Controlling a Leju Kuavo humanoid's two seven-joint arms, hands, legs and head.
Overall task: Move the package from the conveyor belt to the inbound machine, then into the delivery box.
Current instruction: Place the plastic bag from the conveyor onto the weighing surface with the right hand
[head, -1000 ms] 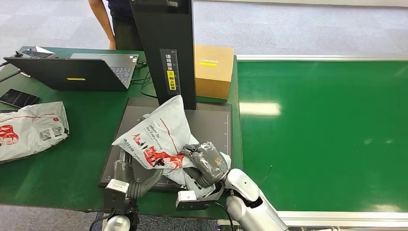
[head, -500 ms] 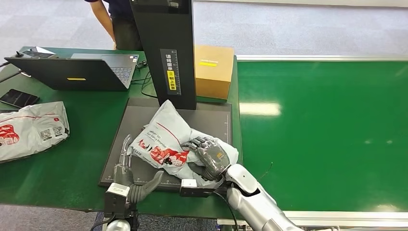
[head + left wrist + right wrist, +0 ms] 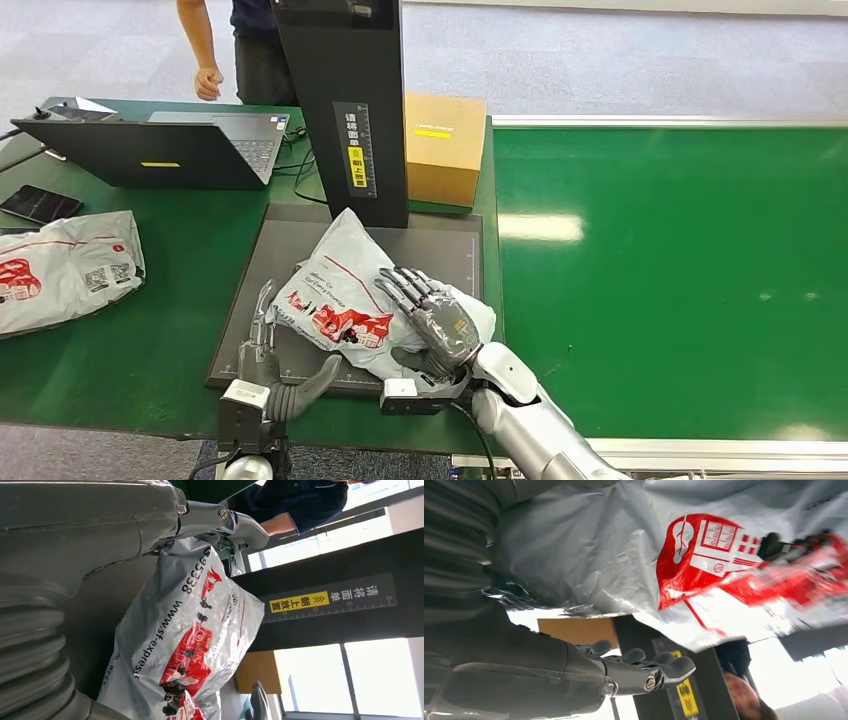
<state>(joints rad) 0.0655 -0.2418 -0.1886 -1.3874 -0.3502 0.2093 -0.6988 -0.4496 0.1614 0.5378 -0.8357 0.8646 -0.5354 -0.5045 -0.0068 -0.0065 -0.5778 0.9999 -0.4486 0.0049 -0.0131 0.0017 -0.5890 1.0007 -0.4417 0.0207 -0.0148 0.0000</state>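
Head view, item list. Package (image 3: 345,295): grey courier bag with red print, lying crumpled on the dark scanner plate (image 3: 290,235) of the inbound machine (image 3: 345,100), its far corner reaching up to the foot of the black column. It covers the plate's right and middle; a bare strip of plate shows along the left edge and at the far left corner.

Right robot hand (image 3: 432,318): lies flat on top of the package near the plate's right front corner, fingers stretched out and apart, gripping nothing. Right wrist view: the bag's grey film and red print (image 3: 704,550) sit close against this hand.

Left robot hand (image 3: 268,350): at the plate's front left edge, just beside the package's left end, fingers extended and apart, holding nothing. Left wrist view: the package (image 3: 190,645) lies next to the hand, with the column's yellow label (image 3: 300,601) beyond it.

Conveyor belt (image 3: 680,270): broad green surface to the right of the tabletop (image 3: 170,300).

Tabletop, other items: second bag (image 3: 65,268) at the left edge; laptop (image 3: 150,150) at the far left; phone (image 3: 38,204) near the left edge; cardboard box (image 3: 443,147) behind the column at the right edge. Person (image 3: 235,45) stands beyond the far edge.
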